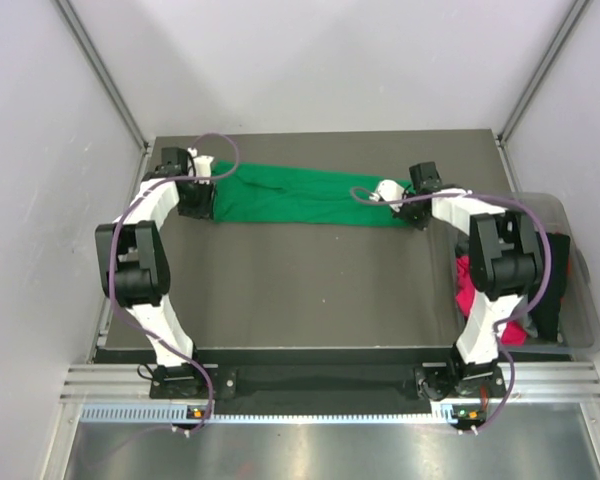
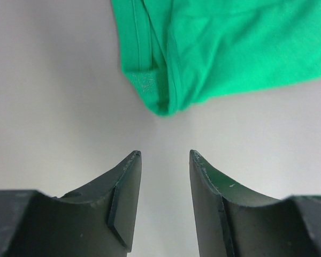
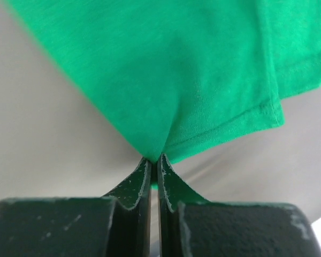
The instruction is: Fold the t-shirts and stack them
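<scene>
Bright green soft-knit t-shirt (image 1: 300, 197) lies as a long creased band across the far side of the dark matte table (image 1: 310, 290), 10 to 2 o'clock. Your right gripper (image 3: 155, 159) is pinched tight on its folded edge. Your left gripper (image 2: 165, 153) is half open and holds nothing (stitched hem corner at its 12 o'clock, not touching).
</scene>
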Available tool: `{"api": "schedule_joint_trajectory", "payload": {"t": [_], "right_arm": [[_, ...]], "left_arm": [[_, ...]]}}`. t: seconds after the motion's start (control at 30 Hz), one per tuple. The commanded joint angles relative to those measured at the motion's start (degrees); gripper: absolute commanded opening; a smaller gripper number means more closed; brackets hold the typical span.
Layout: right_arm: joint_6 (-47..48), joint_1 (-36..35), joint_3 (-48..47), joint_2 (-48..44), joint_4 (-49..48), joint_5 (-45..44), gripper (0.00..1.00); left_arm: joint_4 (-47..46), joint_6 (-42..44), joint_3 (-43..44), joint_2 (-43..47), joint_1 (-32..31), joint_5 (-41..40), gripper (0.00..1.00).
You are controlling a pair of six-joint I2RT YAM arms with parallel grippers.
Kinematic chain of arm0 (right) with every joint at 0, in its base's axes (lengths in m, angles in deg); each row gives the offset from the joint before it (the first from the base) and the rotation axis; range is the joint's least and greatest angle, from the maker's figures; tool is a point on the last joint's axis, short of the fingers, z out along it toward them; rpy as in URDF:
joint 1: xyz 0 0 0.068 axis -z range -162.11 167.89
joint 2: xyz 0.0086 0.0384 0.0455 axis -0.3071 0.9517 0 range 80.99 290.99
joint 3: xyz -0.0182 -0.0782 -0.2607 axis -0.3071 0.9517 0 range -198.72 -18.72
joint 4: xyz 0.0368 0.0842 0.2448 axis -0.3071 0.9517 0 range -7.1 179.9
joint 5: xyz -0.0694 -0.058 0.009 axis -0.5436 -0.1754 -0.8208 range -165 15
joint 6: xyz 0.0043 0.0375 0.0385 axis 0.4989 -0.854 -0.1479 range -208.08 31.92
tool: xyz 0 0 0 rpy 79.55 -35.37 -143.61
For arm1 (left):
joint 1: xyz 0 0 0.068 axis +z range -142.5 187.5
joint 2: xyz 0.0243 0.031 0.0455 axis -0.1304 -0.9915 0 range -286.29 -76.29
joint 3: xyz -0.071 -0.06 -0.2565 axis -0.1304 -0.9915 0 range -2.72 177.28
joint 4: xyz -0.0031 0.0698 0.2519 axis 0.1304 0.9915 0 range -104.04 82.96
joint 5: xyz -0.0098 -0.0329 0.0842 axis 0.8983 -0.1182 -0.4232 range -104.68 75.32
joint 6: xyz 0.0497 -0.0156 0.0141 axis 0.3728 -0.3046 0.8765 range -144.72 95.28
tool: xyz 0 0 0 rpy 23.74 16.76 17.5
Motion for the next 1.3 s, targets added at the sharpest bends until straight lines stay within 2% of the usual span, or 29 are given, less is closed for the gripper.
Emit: {"api": "schedule_joint_trajectory", "payload": {"t": [0.0,0.13,0.23,0.33,0.43,0.6,0.63,0.67,0.73,0.83,0.87,0.93,1.0,1.07,1.2,1.27], "right_arm": [[1.04,-1.18,4.54,-7.87,8.22,4.52,0.00],[3.67,-6.35,10.87,-22.96,17.43,8.74,0.00],[4.91,-13.72,11.67,-31.06,27.79,12.17,0.01],[3.42,-19.79,11.41,-35.12,31.42,14.37,0.03],[-0.78,-29.88,9.57,-33.92,35.46,17.35,0.04],[-5.46,-41.16,5.26,-27.50,38.54,21.93,0.06],[-6.50,-44.48,4.39,-26.19,38.20,22.19,0.07],[-7.04,-45.90,4.03,-25.48,38.11,22.72,0.14],[-8.53,-49.15,2.45,-23.64,37.76,24.21,0.16],[-10.03,-50.92,-2.02,-20.99,38.71,29.04,0.28],[-9.94,-50.93,-3.52,-20.46,39.24,30.44,0.34],[-9.42,-50.23,-7.83,-20.02,40.04,30.37,0.35],[-9.33,-48.65,-11.42,-20.28,39.25,28.70,0.36],[-9.42,-44.09,-12.76,-20.37,36.19,28.79,0.37],[-13.27,-36.09,-10.06,-21.42,22.42,25.72,0.38],[-13.46,-32.66,-8.64,-21.34,19.49,25.53,0.38]], "left_arm": [[-2.40,0.25,-2.64,7.15,-0.01,-0.46,0.46],[-0.20,0.26,-3.97,9.72,-0.01,0.42,0.47],[1.21,-0.01,-3.88,10.51,-0.01,0.85,0.47],[1.82,-0.62,-3.79,11.13,-0.01,1.12,0.47],[3.05,-1.85,-2.92,11.30,-0.01,2.52,0.47],[4.81,-2.47,-2.12,11.13,-0.01,2.27,0.48],[4.72,-2.38,-2.30,11.21,-0.10,2.09,0.48],[4.64,-1.95,-2.56,11.39,-0.10,1.83,0.48],[4.38,-1.59,-3.18,11.48,-0.01,0.86,0.48],[3.32,-1.24,-4.14,11.30,0.08,-0.37,0.48],[3.40,-1.41,-4.15,10.43,-0.01,-0.20,0.52],[3.58,-2.03,-3.45,9.38,0.08,0.93,0.63],[5.07,-2.82,-1.70,7.00,0.16,2.78,0.64],[6.30,-4.49,-0.37,4.55,0.08,4.63,0.64],[4.91,-6.77,2.61,1.29,0.08,4.55,0.65],[5.07,-6.95,4.37,-1.51,0.16,5.68,0.65]]}}
